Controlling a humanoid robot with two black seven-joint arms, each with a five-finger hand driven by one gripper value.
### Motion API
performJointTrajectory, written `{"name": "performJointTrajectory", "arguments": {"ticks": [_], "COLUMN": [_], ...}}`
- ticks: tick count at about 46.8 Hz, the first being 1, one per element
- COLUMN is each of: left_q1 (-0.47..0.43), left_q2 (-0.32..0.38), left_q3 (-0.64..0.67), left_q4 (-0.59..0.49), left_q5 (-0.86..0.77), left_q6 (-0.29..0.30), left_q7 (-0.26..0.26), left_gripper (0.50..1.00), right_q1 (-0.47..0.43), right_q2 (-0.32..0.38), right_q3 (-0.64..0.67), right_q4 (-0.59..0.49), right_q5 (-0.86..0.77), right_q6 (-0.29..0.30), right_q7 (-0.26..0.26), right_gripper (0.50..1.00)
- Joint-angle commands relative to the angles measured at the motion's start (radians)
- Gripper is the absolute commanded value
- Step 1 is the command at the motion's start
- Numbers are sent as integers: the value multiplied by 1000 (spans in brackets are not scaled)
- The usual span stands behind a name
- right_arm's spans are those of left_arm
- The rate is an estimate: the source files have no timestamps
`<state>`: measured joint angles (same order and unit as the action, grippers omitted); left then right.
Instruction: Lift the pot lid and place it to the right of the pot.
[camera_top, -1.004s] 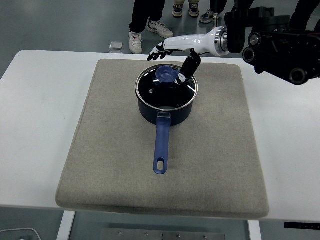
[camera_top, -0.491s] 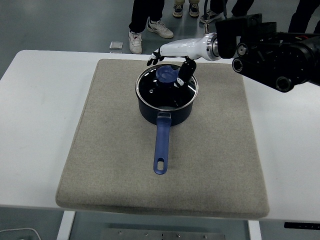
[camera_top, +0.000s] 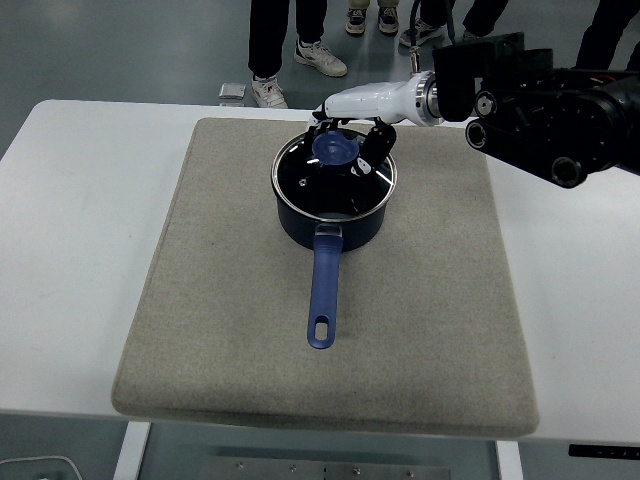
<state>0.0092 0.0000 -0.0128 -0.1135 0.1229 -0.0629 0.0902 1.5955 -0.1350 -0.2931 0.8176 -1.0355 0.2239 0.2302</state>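
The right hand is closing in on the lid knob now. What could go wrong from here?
1. The right hand reaches the blue knob from the far side, fingers around it but not clearly closed; a shallow grip could let the glass pot lid slip when lifted.
2. Any sideways push could shift the dark blue saucepan on the grey mat, swinging its long blue handle.
3. The mat strip right of the pot is narrow; the lid could land straddling its edge.

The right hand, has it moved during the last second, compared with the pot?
Yes. The right hand has shifted toward the lid knob; its fingers now curl around it, while the pot stayed put.
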Motion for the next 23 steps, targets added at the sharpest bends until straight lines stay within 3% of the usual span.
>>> {"name": "performJointTrajectory", "arguments": {"ticks": [1,23], "left_q1": [0,0], "left_q2": [0,0], "left_q3": [-1,0], "left_q4": [0,0], "left_q5": [0,0], "left_q6": [0,0], "left_q7": [0,0], "left_gripper": [1000,1000], "right_q1": [1,4], "right_q2": [0,0], "right_q3": [0,0], "right_q4": [0,2], "right_q5": [0,0], "right_q6": [0,9], "right_q7": [0,0], "right_gripper": [793,688]}}
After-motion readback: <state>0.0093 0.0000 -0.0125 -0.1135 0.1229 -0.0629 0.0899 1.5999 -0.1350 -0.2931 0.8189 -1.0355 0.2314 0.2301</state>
